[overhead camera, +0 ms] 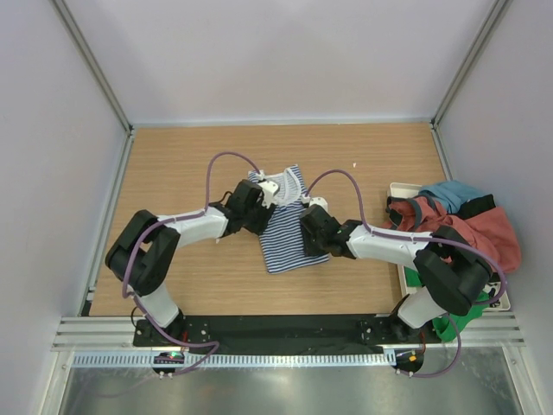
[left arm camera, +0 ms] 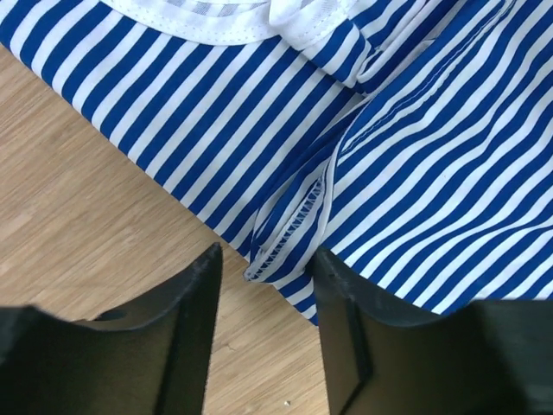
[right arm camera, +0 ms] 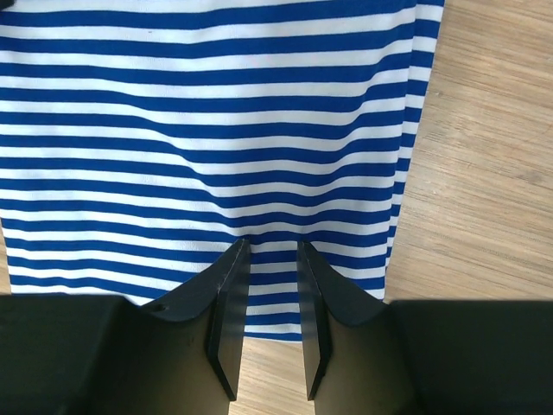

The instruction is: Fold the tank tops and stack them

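Black fingers (left arm camera: 194, 303) of the left gripper (left arm camera: 263, 255) stand spread, a folded hem edge of the striped tank top (left arm camera: 432, 173) lying loose in the gap between them without being squeezed. On the other arm, the right gripper (right arm camera: 274, 242) has its fingers (right arm camera: 229, 285) drawn close together on that top's near edge, where small wrinkles run in to the tips, with the cloth lying unpinched in the gap between them. Navy and white with white trim, the striped tank top lies partly folded on the wooden table (overhead camera: 190, 164), the left gripper at its left edge and the right gripper at its right. Well to its right, the rust-red tank top (overhead camera: 484, 229) lies heaped with a teal cloth (overhead camera: 449, 192) over a white tray (overhead camera: 399, 186).
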You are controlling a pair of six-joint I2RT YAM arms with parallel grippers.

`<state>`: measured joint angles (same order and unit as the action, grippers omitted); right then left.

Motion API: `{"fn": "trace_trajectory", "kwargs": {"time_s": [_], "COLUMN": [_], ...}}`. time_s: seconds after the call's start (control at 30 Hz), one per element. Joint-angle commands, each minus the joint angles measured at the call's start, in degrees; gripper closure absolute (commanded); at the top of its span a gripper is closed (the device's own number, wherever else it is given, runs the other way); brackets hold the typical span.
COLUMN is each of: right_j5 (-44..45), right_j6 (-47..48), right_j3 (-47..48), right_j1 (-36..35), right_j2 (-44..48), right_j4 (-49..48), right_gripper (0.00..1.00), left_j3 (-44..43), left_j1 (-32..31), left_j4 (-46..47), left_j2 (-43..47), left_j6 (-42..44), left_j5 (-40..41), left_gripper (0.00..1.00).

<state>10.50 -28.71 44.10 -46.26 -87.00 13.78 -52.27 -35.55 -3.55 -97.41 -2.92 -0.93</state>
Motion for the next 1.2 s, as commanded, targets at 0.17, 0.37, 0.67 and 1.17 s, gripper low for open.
{"fn": "trace_trajectory", "kwargs": {"time_s": [0.17,0.37,0.67,1.17], "right_j5": [-1.01,-1.36,-1.54,-1.54], "right_j6": [0.67,0.58,0.50,-0.73], "right_j3": [0.03,-0.15,-0.94,-0.77], "right_j1": [0.21,0.21,0.29,0.29], "right_j2": [0.87,0.25,-1.41,-3.09], "right_j4": [-0.51,-0.33,-1.13,-0.95], "right_gripper": [0.67,0.68,0.71,0.73], "left_j3": [-3.36,-4.59,-8.46,-13.91], "left_j1": [0.22,0.31,0.31,1.89], "left_j4": [0.30,-0.49,-3.39,-5.85], "left_j2": [-1.74,-1.64,-3.41,-3.14], "left_j6": [0.81,0.10,2.30,-0.59], "left_j5": [3.73,7.69,9.72,27.44], "left_gripper": [0.67,0.85,0.94,0.57]}}
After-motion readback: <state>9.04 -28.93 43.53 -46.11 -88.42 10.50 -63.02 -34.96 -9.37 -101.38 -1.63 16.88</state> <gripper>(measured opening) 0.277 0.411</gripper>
